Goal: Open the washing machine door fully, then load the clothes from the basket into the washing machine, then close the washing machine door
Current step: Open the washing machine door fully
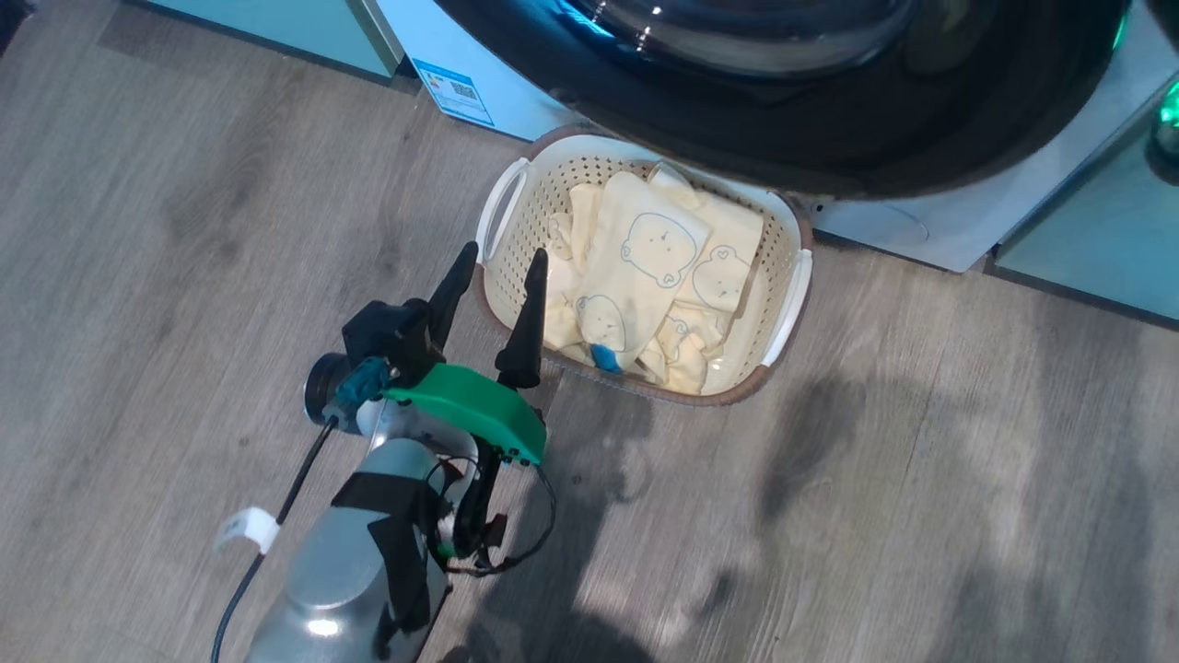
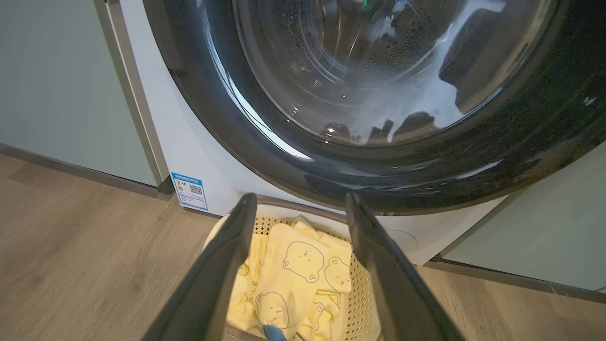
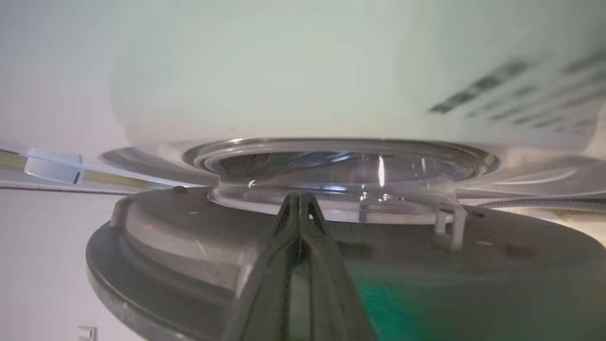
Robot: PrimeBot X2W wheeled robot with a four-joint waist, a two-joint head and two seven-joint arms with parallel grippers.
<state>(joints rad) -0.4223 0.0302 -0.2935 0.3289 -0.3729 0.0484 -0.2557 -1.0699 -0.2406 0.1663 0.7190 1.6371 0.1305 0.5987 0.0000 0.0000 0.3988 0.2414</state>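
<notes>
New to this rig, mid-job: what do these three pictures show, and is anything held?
It is a wheeled robot with two arms, each ending in a two-fingered pincer. The head view looks down at the wooden floor: the basket of clothes sits under the black washing machine door, the left pincer open beside it, empty. The left wrist view looks along those fingers. The right wrist view shows the right pincer shut, empty, facing the door's grey inner side.

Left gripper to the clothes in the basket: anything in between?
Nothing blocking. In the left wrist view the clothes show between the fingers of the open left gripper; in the head view only the wall of the basket lies between.
</notes>
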